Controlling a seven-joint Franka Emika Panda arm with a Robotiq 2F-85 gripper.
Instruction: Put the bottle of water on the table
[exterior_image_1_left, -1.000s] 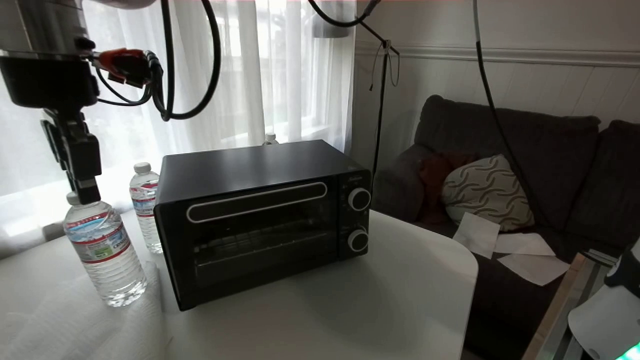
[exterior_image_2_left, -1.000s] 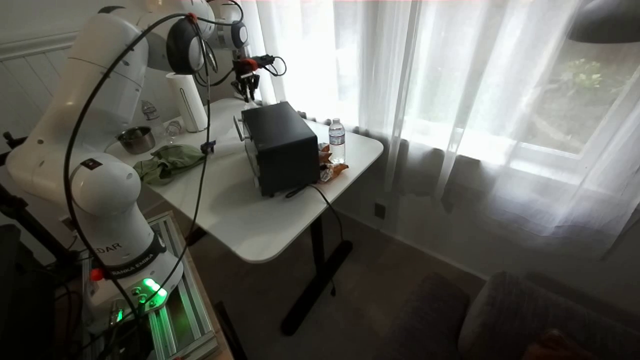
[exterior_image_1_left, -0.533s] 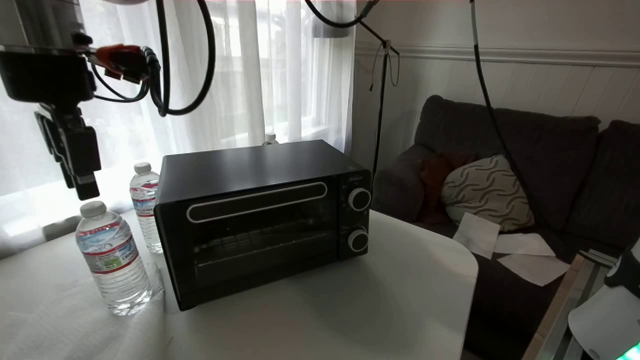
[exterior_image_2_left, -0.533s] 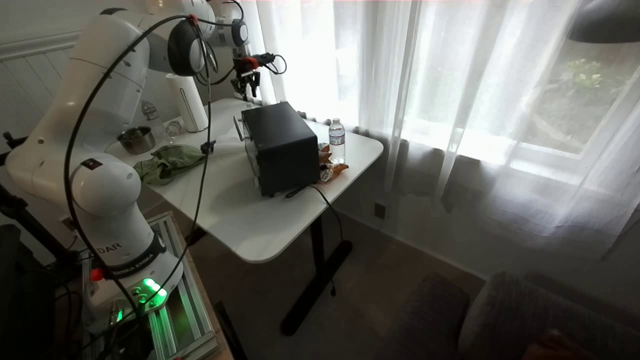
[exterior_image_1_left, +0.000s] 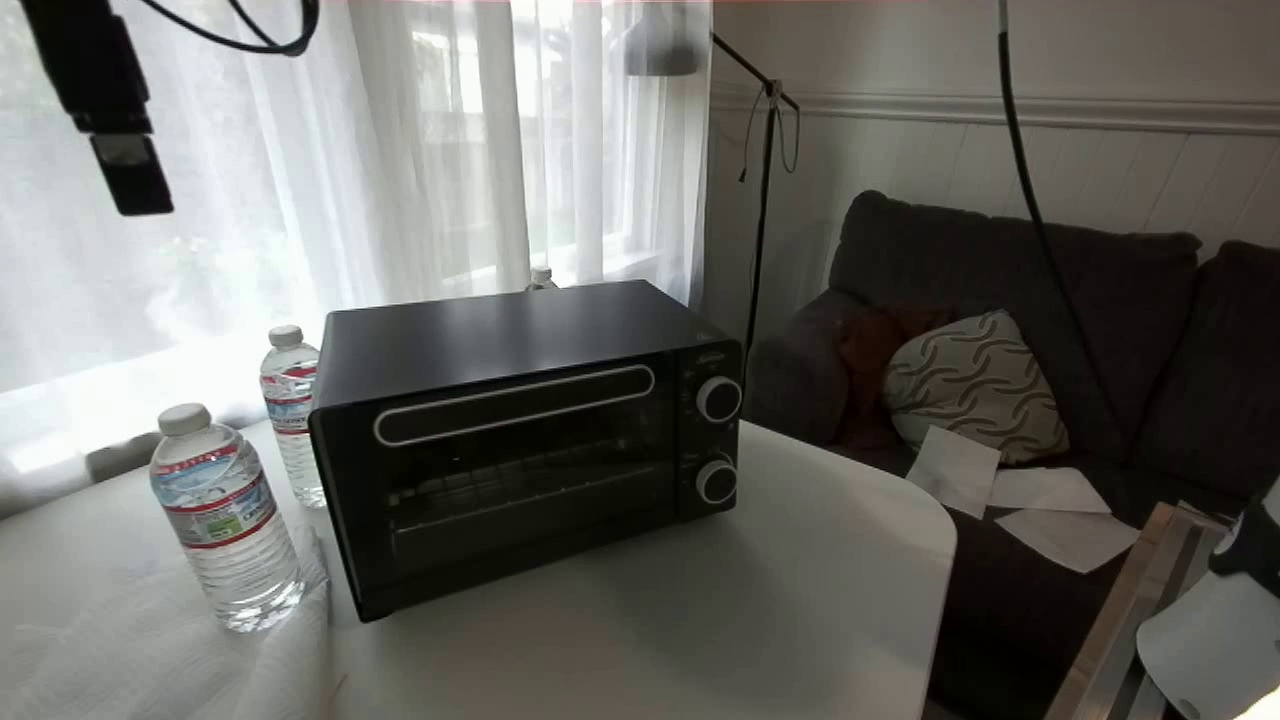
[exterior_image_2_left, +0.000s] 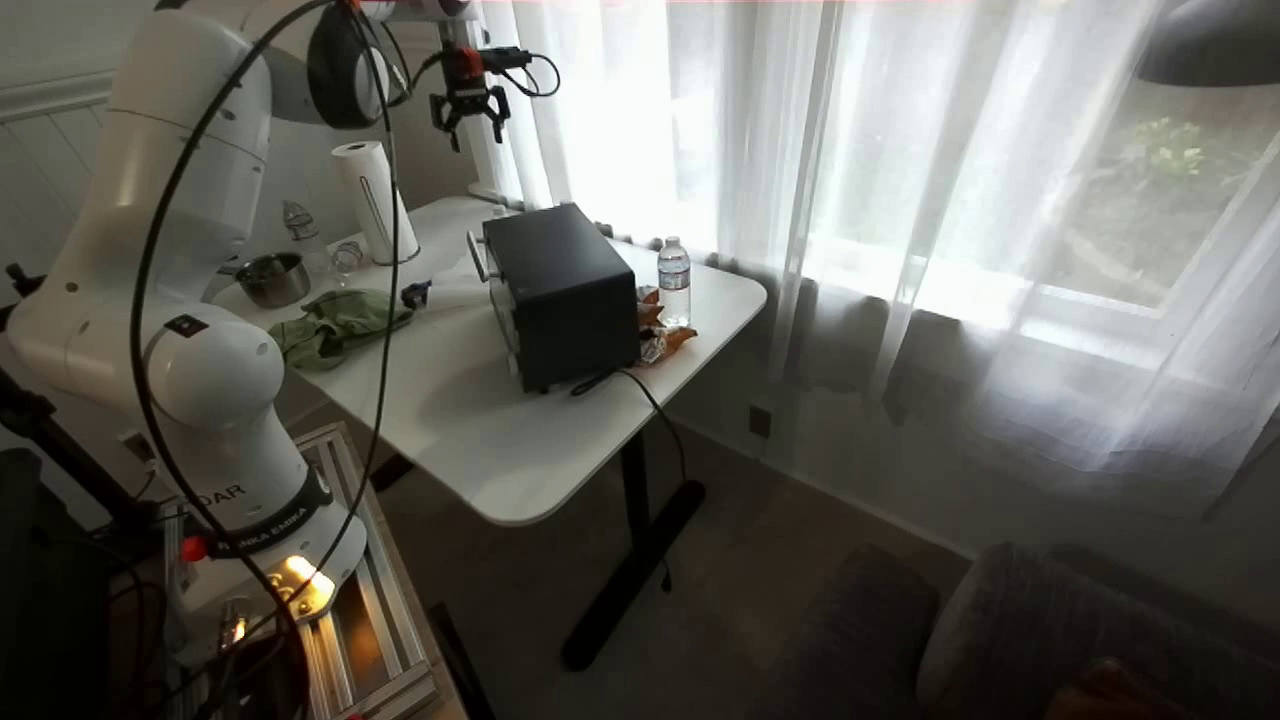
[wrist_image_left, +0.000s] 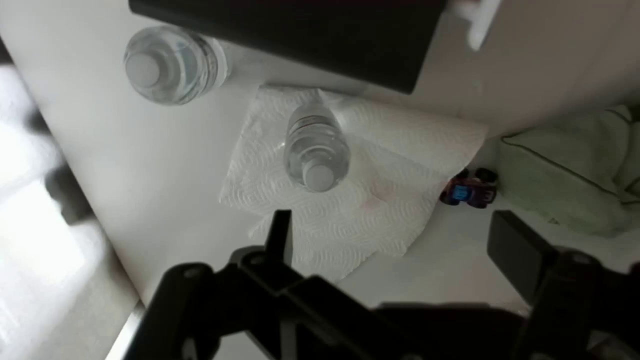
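The bottle of water stands on a sheet of paper towel spread over the white table, left of the black toaster oven in an exterior view. From above, its white cap faces the camera in the wrist view, where the bottle of water is beyond the fingertips. My gripper hangs well above the tabletop, its fingers spread wide. Nothing lies between the fingertips of the gripper. Only one of the fingers shows at the upper left of an exterior view.
The toaster oven stands close beside the bottle. Another bottle is behind it, and one more bottle is past the oven. A toy car, green cloth, metal pot and paper roll share the table.
A second ago my fingers were at the bottle's cap. They let go, the bottle settled slightly lower, and the gripper rose and spread wide. The base light turned from green to yellow.
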